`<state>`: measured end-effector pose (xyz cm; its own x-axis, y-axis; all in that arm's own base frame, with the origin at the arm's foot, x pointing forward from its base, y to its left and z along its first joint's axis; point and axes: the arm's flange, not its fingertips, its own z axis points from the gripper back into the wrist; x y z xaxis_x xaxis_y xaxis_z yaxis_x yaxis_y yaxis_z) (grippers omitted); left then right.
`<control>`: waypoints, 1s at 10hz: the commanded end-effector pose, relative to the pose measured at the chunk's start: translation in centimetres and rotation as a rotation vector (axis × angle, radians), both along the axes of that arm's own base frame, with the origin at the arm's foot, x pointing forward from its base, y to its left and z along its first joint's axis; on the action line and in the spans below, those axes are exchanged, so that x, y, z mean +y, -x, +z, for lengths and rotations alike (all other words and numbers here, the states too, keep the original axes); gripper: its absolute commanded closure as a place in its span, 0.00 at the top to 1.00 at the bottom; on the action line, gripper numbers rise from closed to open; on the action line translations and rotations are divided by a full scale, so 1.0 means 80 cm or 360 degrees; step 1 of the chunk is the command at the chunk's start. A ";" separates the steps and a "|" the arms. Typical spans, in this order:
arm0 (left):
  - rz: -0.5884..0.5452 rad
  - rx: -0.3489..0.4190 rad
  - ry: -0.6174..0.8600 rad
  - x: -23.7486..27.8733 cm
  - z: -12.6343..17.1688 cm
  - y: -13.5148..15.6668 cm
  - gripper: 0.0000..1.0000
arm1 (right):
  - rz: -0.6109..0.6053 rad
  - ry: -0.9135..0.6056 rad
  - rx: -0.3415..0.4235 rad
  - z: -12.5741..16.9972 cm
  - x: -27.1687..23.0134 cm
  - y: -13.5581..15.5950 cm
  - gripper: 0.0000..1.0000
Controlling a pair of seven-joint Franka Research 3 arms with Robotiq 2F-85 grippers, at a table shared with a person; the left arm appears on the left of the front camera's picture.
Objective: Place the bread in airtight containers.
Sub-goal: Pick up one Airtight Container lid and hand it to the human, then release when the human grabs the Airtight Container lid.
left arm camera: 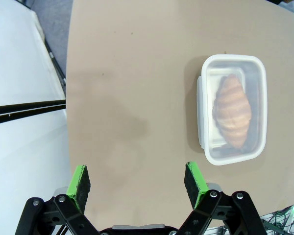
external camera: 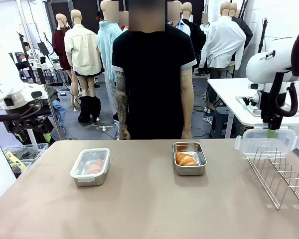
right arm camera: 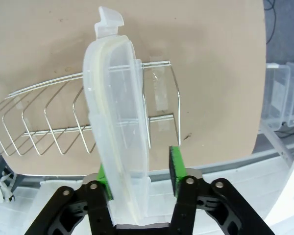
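Between the right claw's (right arm camera: 139, 169) pads stands a clear lid (right arm camera: 118, 122), on edge in the wire rack (right arm camera: 49, 122). The jaws straddle its lower rim, one pad against it and the other just apart, so the grip has not closed yet. The lid looks light, thin and a bit flexible, with smooth, slippery faces; the thick white rim is the safest place to pinch. Its long axis runs straight away from the claw, with the tab at the far end.

Well ahead of this claw across the table, the open pan (external camera: 189, 158) holds a croissant (external camera: 186, 159), lying along the pan's length. It looks soft and flaky, so it should be left alone.

The left claw (left arm camera: 137, 183) hangs open and empty. Ahead and to one side of it sits the lidded pan (left arm camera: 232, 108), its croissant (left arm camera: 231, 116) lying lengthwise, parallel to the fingers (left arm camera: 80, 182).
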<state>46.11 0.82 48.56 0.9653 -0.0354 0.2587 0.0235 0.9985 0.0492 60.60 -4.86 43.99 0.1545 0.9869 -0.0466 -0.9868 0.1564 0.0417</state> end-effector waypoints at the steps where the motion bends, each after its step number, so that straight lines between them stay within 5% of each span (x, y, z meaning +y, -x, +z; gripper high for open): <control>1: 0.0027 -0.0002 -0.0006 0.000 0.000 0.003 1.00 | -0.0010 0.0014 0.0022 0.003 0.001 -0.009 0.00; 10: 0.0027 -0.0002 -0.0006 0.000 0.000 0.003 1.00 | 0.0017 -0.0008 0.0023 0.014 0.008 0.005 0.00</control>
